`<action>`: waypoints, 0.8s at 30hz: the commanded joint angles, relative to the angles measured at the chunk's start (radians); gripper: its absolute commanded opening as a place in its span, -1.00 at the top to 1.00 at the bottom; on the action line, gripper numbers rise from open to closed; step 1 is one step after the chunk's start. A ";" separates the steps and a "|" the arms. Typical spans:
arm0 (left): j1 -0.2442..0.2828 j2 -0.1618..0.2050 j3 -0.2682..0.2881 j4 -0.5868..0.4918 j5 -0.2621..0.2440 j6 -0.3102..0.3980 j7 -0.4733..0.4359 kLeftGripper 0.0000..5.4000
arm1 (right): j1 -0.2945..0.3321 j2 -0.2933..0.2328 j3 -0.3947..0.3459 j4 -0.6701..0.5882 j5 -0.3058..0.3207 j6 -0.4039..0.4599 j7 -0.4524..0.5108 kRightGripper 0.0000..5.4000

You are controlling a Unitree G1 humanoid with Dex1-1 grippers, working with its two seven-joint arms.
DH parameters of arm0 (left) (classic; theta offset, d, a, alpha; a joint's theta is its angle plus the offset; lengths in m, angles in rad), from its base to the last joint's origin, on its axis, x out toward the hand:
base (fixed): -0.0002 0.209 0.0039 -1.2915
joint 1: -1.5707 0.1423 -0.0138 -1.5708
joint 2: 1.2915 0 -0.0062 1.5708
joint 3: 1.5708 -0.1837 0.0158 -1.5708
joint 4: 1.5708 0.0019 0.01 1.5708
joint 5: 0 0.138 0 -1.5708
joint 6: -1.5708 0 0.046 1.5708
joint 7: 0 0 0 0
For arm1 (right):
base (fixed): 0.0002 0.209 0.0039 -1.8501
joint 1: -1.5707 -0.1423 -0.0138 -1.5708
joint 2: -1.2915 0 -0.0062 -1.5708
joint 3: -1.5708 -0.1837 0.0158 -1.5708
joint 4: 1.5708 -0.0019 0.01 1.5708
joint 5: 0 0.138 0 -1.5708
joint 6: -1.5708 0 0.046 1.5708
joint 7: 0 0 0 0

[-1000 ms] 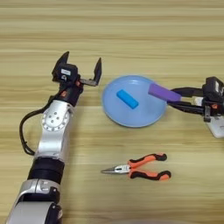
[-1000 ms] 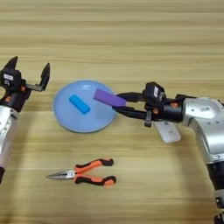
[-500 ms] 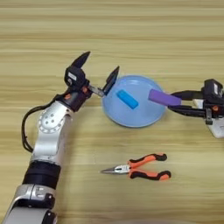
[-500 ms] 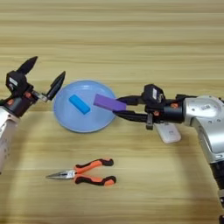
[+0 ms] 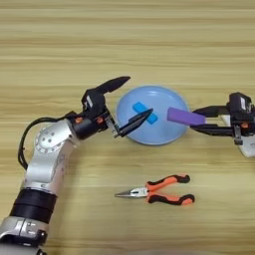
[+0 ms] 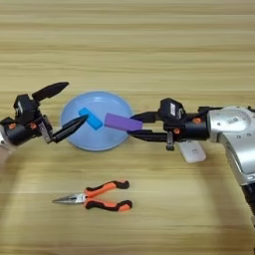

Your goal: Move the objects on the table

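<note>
**Colours on the worktop**

The worktop (image 5: 149, 30) is light brown wood with long horizontal grain lines. The round plate (image 5: 164, 134) is pale blue, and the small block (image 5: 144, 112) lying in it is a brighter blue. The flat rectangular block (image 6: 123, 122) is purple. The pliers (image 5: 157, 190) have orange-and-black handles and a steel-grey tip. Both the left tool (image 5: 134, 102) and the right tool (image 6: 141, 125) have black fingers; the arms behind them are silver-grey, with what look like small orange spots at the wrists.

Wooden table (image 5: 127, 30) carries a light-blue plate (image 5: 159, 133); pliers (image 5: 158, 189) lie near the plate's front side; a white object (image 6: 191, 151) lies right of the plate.
</note>
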 commanded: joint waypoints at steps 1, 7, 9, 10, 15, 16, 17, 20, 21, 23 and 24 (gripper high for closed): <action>0.012 0.040 -0.025 -0.062 -0.042 0.063 -0.087 -1.00 | -0.017 -0.021 0.014 -0.029 -0.007 0.018 0.013 0.47; 0.010 0.064 -0.063 -0.088 -0.042 0.084 -0.174 -1.00 | -0.016 -0.022 0.020 -0.062 0.000 0.040 0.020 0.47; 0.007 0.064 -0.073 -0.090 -0.039 0.086 -0.192 -1.00 | -0.016 -0.023 0.024 -0.072 -0.001 0.046 0.023 0.47; 0.007 0.063 -0.078 -0.092 -0.037 0.087 -0.198 -1.00 | -0.015 -0.023 0.026 -0.077 -0.002 0.049 0.025 0.47; 0.009 0.053 -0.103 -0.093 -0.028 0.082 -0.209 -1.00 | -0.017 -0.018 0.034 -0.099 0.004 0.061 0.024 0.47; 0.010 0.053 -0.106 -0.092 -0.027 0.080 -0.210 -1.00 | -0.015 -0.017 0.035 -0.106 0.005 0.063 0.023 0.47; 0.008 0.052 -0.108 -0.089 -0.025 0.077 -0.210 -1.00 | -0.013 -0.015 0.037 -0.115 0.008 0.066 0.022 0.47; 0.007 0.047 -0.119 -0.086 -0.020 0.069 -0.212 -1.00 | -0.013 -0.008 0.044 -0.142 0.017 0.082 0.020 0.47; 0.008 0.047 -0.124 -0.086 -0.018 0.066 -0.214 -1.00 | -0.015 -0.006 0.047 -0.146 0.018 0.086 0.020 0.47; 0.010 0.046 -0.133 -0.085 -0.013 0.061 -0.219 -1.00 | -0.018 -0.001 0.053 -0.154 0.022 0.093 0.018 0.47; 0.010 0.045 -0.137 -0.083 -0.011 0.059 -0.221 -1.00 | -0.020 0.001 0.055 -0.159 0.025 0.097 0.017 0.47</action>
